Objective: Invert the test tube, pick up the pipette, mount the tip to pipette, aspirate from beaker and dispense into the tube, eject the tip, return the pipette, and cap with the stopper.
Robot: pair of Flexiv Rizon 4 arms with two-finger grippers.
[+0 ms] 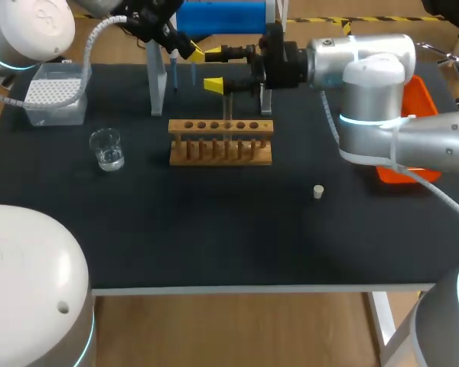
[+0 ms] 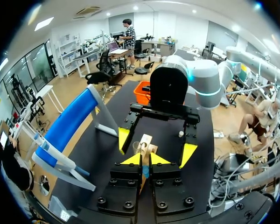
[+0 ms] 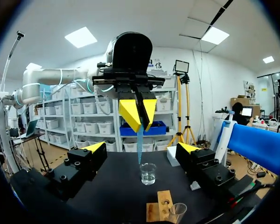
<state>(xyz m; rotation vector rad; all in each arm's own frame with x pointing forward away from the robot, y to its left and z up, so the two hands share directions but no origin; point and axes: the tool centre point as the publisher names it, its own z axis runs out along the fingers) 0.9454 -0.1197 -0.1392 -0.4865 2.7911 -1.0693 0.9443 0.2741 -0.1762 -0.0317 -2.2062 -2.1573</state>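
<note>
Looks like the tip handover before mounting, judging by the layout. Left gripper (image 3: 136,116) pinched tight on the pipette (image 3: 139,147) tip: slim translucent blue taper, hanging point-down between the yellow tips, high over the far middle of the table (image 1: 214,237). Can't tell whether any liquid sits inside it.

Right gripper (image 2: 156,148) spread wide, nothing clamped, hovering at the far side of the rack (image 1: 220,141). Test tube (image 3: 177,212) standing in that rack, mouth up, uncapped, ahead of and below the open fingers, not touched.

Next move, at a guess: passing the blue tip from the left gripper to the right. Calls for fine centring and a level approach, with the right fingers closing on the tip as the left ones let go.

On to materials. Tube: clear thin glass, smooth, likely slippery. Rack: pale wood, a row of round holes on top, pegs along the near side. Beaker (image 1: 107,149), near left of the rack: small, clear, a little liquid at the bottom. Stopper (image 1: 318,191), near right, well apart: small pale plug, lying loose on matte black.
</note>
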